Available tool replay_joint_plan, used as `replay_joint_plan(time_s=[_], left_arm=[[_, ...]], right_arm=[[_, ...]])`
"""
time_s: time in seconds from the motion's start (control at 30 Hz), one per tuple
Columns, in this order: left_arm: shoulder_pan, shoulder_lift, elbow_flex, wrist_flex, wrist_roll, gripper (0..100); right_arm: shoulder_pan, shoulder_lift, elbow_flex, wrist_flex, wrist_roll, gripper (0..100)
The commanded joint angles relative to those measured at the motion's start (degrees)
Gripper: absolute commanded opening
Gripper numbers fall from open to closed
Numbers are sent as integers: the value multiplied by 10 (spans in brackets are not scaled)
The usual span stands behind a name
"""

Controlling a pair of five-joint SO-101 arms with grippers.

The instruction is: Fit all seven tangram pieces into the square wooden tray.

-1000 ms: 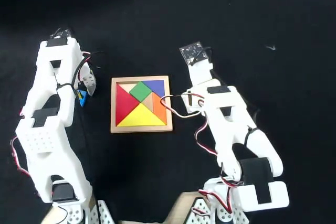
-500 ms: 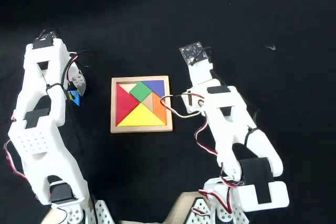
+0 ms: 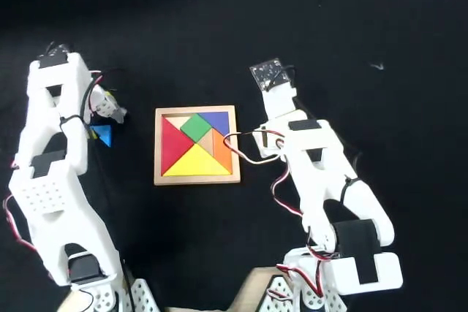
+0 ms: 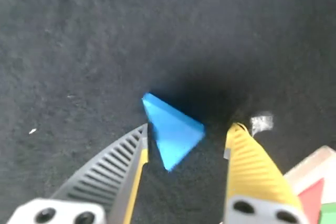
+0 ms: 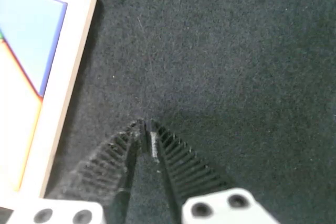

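No text, label, number or sign can be read anywhere. The wooden tray (image 3: 197, 180) and the coloured pieces (image 3: 191, 160) in it are plain. The blue triangle (image 4: 172, 129) on the table (image 3: 380, 144) is unmarked. Any marking on the small circuit board (image 3: 268, 73) is too small to read.

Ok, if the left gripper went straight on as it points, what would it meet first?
Probably the blue triangle: it lies between the open fingers of the left gripper, close to the grey one. Beyond it, black cloth. Height above the piece is unclear.
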Motion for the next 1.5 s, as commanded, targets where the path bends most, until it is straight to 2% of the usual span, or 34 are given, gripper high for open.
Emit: replay_joint_plan(time_s=[0.0, 0.3, 0.47, 0.57, 0.8, 1.1, 1.23, 1.33, 1.47], left_arm=[[-7, -7, -10, -16, 9, 241], [-9, -12, 11, -19, 9, 241], [5, -33, -58, 66, 11, 241], [11, -30, -71, 72, 17, 241], [15, 28, -53, 55, 132, 241], [29, 32, -58, 61, 140, 241], [26, -34, -82, 116, 140, 241], [27, -68, -81, 104, 140, 241], [44, -55, -43, 47, 149, 241]], right_arm=[[-5, -2, -19, -6, -2, 11], [-5, -2, -19, -6, -2, 11], [-5, -2, -19, -6, -2, 11], [-5, -2, -19, -6, -2, 11], [-5, -4, -19, -4, -2, 11], [-5, -5, -19, -4, -2, 11], [-5, -5, -19, -4, -2, 11], [-5, -3, -20, -4, -2, 11], [-5, -3, -20, -4, -2, 11]])
